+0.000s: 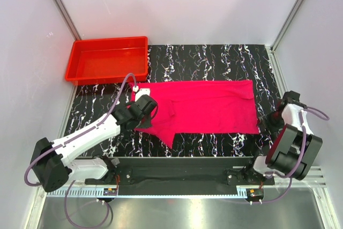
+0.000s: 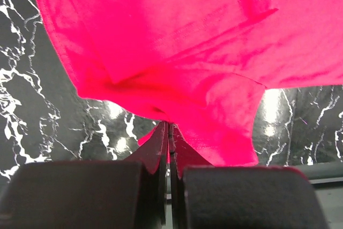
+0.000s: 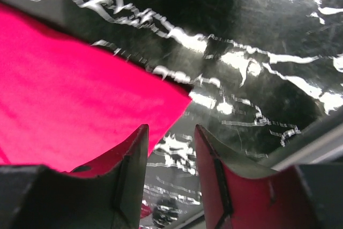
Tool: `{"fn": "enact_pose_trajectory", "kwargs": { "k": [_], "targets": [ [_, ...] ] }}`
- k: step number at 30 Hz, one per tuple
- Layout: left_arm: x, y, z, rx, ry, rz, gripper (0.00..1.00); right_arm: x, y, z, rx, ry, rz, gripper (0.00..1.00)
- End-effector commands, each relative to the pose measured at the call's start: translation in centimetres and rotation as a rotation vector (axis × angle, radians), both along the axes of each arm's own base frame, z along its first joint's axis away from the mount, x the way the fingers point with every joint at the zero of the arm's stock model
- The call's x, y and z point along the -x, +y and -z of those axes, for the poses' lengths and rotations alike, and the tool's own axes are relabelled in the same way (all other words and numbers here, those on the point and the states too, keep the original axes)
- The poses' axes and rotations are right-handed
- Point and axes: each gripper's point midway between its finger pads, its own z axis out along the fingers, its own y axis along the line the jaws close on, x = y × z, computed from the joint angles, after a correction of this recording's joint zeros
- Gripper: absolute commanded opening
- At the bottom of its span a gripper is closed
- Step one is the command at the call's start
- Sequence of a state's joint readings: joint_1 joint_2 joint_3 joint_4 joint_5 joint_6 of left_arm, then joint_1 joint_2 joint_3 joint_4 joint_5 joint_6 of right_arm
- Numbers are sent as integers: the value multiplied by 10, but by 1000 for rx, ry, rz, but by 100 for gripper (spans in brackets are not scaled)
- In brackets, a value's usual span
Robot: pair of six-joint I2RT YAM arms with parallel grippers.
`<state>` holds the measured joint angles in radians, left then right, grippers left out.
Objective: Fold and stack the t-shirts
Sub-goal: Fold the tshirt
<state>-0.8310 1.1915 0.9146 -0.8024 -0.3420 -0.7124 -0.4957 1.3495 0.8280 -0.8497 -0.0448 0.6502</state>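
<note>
Red tray (image 1: 107, 60): rigid rectangular plastic bin with glossy, raised walls, sitting at the far-left corner of the table (image 1: 214, 60); inside it only its own bare red floor shows. Table top is black with white marble-like veining, shiny, with bright glare patches in both wrist views. T-shirt (image 1: 209, 105): bright magenta-pink, soft plain cloth, lying on the table between the two arms, spread as a long, roughly rectangular band running left to right. One pointed flap hangs off its near-left side toward the bases. Its far-left corner is near the tray's near-right corner but not touching. There are light creases and a diagonal fold toward the right end; the right edge is fairly straight. The left arm (image 1: 91, 132) reaches in over the shirt's left end. Left fingers (image 2: 165, 138): pressed fully together with no gap, pinching the shirt edge right at the tips; cloth bunches and folds above them, with a lobe drooping to the right of the pinch. The right arm (image 1: 292, 132) is folded back at the shirt's right end. Right fingers (image 3: 134, 154): partly apart, holding nothing, over the shirt's corner, one finger above pink cloth and the other above bare table. Whether the tips touch the surface, can't tell.
</note>
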Motion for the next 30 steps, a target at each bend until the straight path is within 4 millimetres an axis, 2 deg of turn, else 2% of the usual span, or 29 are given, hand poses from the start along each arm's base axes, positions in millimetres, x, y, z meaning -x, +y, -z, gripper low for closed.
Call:
{"fn": "enact_pose_trajectory", "kwargs": {
  "k": [1, 4, 8, 11, 15, 16, 19, 20, 24, 26, 28, 29, 30],
  "targets": [
    [-9, -2, -8, 49, -43, 35, 0, -12, -2, 16, -21, -35, 55, 47],
    [-13, 2, -9, 42, -42, 38, 0, -15, -1, 24, -24, -60, 69, 48],
    [-16, 5, -12, 39, -42, 25, 0, -7, 5, 37, -44, -40, 81, 48],
    [-19, 6, -16, 29, -53, 26, 0, -3, 1, 44, -22, -14, 82, 47],
    [-23, 10, -21, 6, -65, 21, 0, 3, -5, 48, 5, 33, 82, 30],
    [-25, 11, -22, -3, -77, 16, 0, 2, -6, 47, 11, 36, 71, 15],
    [-33, 13, -34, -18, -116, 10, 0, 7, -17, 38, 57, 91, 32, 3],
    [-37, 12, -38, -19, -129, 7, 0, 2, -26, 31, 89, 93, 10, 1],
    [-57, 9, -56, -14, -167, -18, 0, -5, -37, 11, 117, 115, -47, 0],
    [-65, 10, -54, -36, -160, -23, 0, -17, -42, 5, 116, 110, -78, 0],
    [-79, 11, -62, -39, -184, -47, 0, -23, -42, 2, 97, 116, -99, 0],
    [-86, 13, -66, -37, -191, -60, 0, -33, -43, 2, 74, 107, -119, 0],
    [-93, 12, -61, -49, -178, -63, 0, -36, -42, 1, 67, 118, -130, 0]
  ]
}}
